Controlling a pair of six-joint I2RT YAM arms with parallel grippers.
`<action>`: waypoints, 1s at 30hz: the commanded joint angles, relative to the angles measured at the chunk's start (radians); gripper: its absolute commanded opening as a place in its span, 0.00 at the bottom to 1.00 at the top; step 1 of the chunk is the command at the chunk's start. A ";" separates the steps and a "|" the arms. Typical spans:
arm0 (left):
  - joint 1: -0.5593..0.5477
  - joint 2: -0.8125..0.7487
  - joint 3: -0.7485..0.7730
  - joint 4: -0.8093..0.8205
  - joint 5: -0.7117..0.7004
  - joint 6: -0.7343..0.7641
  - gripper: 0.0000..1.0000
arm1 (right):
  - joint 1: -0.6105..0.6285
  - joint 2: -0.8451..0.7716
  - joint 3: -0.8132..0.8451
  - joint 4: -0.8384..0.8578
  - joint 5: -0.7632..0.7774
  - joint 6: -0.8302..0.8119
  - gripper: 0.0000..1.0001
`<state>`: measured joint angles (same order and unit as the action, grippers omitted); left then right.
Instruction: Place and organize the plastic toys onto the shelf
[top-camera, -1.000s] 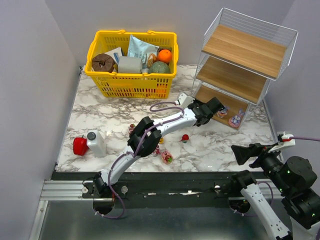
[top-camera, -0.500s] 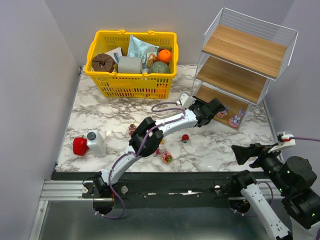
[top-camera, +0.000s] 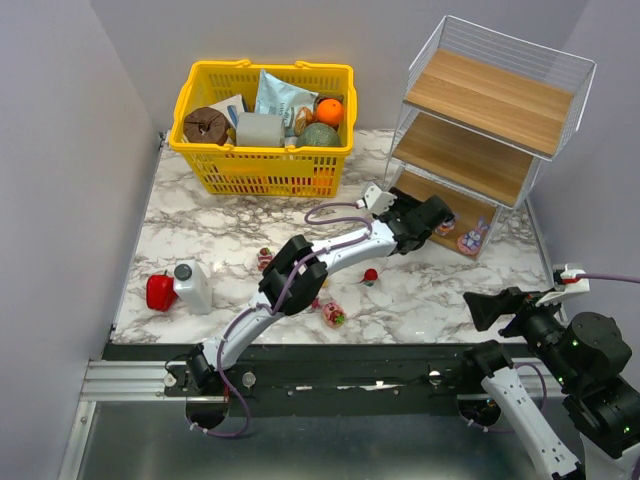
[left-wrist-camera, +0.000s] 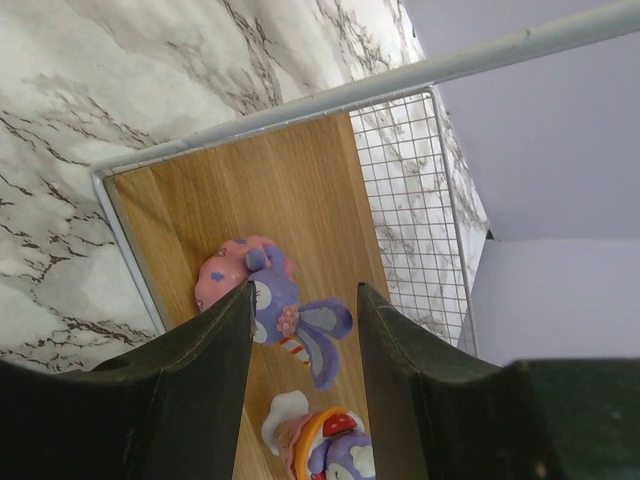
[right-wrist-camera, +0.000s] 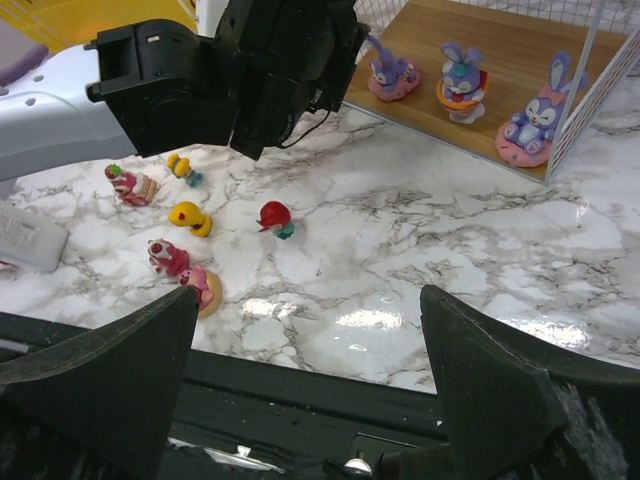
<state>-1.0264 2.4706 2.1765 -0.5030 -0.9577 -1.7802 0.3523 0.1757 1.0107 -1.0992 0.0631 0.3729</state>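
My left gripper (top-camera: 438, 212) reaches into the shelf's (top-camera: 480, 110) bottom tier, jaws open. In the left wrist view, the gripper (left-wrist-camera: 303, 295) frames a purple bunny on a pink base (left-wrist-camera: 262, 290), standing on the wooden board (left-wrist-camera: 290, 190); a second bunny toy (left-wrist-camera: 320, 450) stands beside it. The right wrist view shows three bunny toys on that board (right-wrist-camera: 500, 40): left (right-wrist-camera: 390, 70), middle (right-wrist-camera: 460, 82), right (right-wrist-camera: 530, 120). Several toys lie on the marble, including a red one (right-wrist-camera: 272, 217), a yellow duck (right-wrist-camera: 190, 217) and a pink bear (right-wrist-camera: 168, 257). My right gripper (right-wrist-camera: 308, 292) hovers open and empty at the near right.
A yellow basket (top-camera: 260, 152) full of groceries stands at the back left. A red pepper-like object (top-camera: 160, 290) and a white bottle (top-camera: 192, 287) sit at the near left. The left arm (top-camera: 330, 250) stretches across the table's middle.
My left gripper has edged a little further right, towards the shelf's bottom tier. The right arm has not moved.
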 joint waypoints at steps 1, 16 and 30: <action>-0.011 -0.042 -0.011 0.018 -0.092 0.038 0.54 | 0.001 -0.018 0.022 -0.027 0.032 -0.015 0.99; -0.063 -0.284 -0.293 0.184 -0.214 0.105 0.61 | 0.001 0.031 0.095 -0.105 0.112 0.003 1.00; -0.089 -0.737 -0.805 0.479 0.097 0.853 0.84 | 0.001 0.071 -0.139 0.126 -0.062 0.033 0.97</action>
<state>-1.1149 1.8423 1.4643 -0.1001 -0.9916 -1.2850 0.3523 0.2123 0.9592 -1.0901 0.0750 0.3759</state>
